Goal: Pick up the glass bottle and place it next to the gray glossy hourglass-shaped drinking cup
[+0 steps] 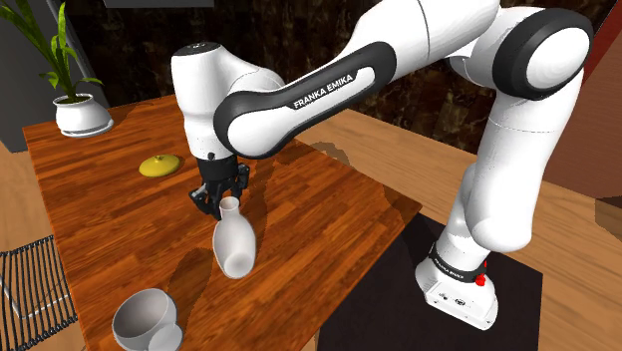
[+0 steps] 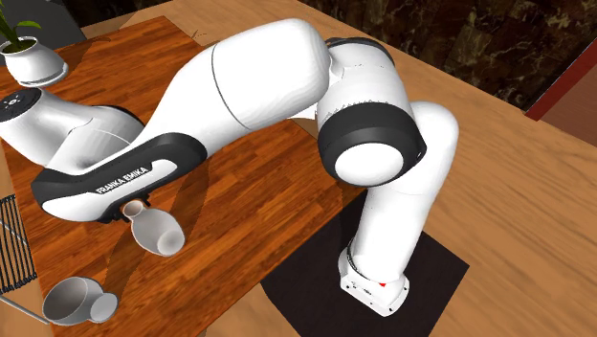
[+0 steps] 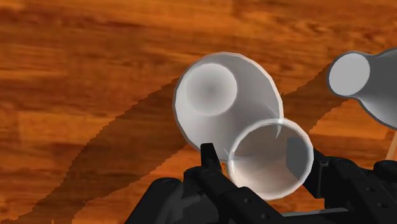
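A pale grey-white bottle (image 1: 235,247) with a narrow neck and round belly leans over the wooden table (image 1: 110,214). My black gripper (image 1: 221,199) is shut on its neck from above. In the wrist view the fingers (image 3: 208,164) clasp the neck rim on both sides of the bottle (image 3: 216,105). I cannot tell whether its base touches the wood. The grey glossy hourglass cup (image 1: 146,319) stands near the table's front corner, a short way beyond the bottle. It also appears as the cup (image 2: 78,300) below the bottle (image 2: 158,232), and as the cup (image 3: 366,79) beside the gripper (image 3: 261,167).
A yellow domed lid (image 1: 159,165) lies farther back on the table, and a potted plant (image 1: 80,112) stands at the far corner. A dark wire rack (image 1: 35,289) hangs off the table's edge near the cup. The stand rests on a black mat (image 1: 389,304).
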